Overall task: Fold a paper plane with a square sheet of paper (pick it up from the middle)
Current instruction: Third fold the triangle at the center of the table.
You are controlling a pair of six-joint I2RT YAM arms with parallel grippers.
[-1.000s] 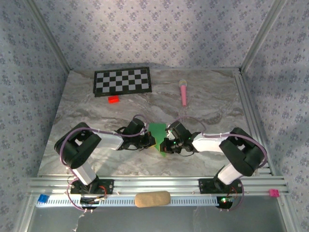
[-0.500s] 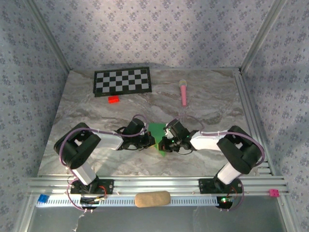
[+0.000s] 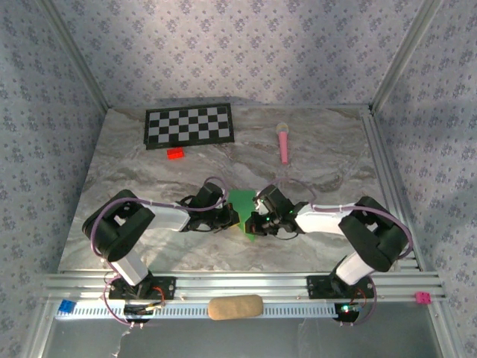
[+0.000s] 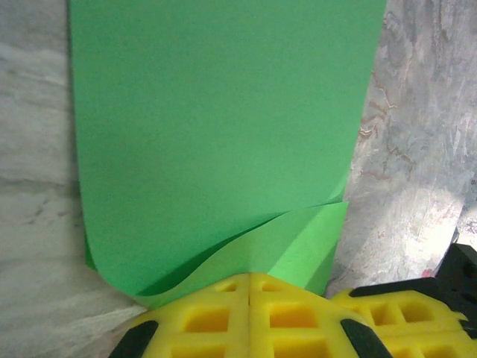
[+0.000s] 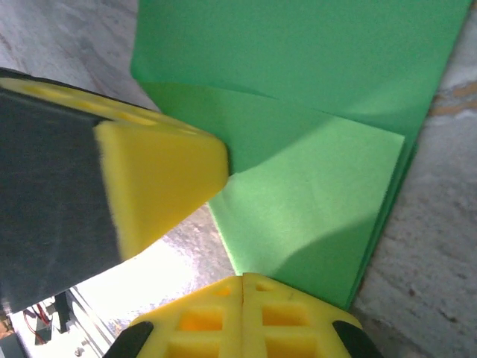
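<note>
Green square sheet of paper [image 3: 243, 204], plain and folded over itself, sits at the middle of the counter [image 3: 149, 179], slightly toward the near edge, between the two arms' tips. The top view shows a broad part toward the far side and a narrow point toward the near edge. In the left wrist view the paper [image 4: 223, 134] lies as a wide panel with a smaller flap curling up at its near end. In the right wrist view the paper [image 5: 313, 186] shows several stacked layers and one overlapping flap with a straight edge. Whether it rests fully on the marbled grey surface cannot be told. Left end effector [image 3: 226, 216]: yellow fingertips pressed together [image 4: 250, 287], clamped on the curled near flap. Right end effector [image 3: 258, 221]: fingertips likewise pressed together [image 5: 243, 287], pinching the lower corner of the layered paper; its yellow finger also appears at the lower right of the left wrist view. Both tips are very close together, on opposite sides of the sheet. Other items on the counter, well apart from the paper: black-and-white checkerboard [image 3: 188, 125] at far left; small red block [image 3: 176, 154] just in front of it; pink microphone-shaped toy [image 3: 284, 142] at far right. Tan oblong pad [image 3: 235, 306] lies on the front rail between the arm bases.
</note>
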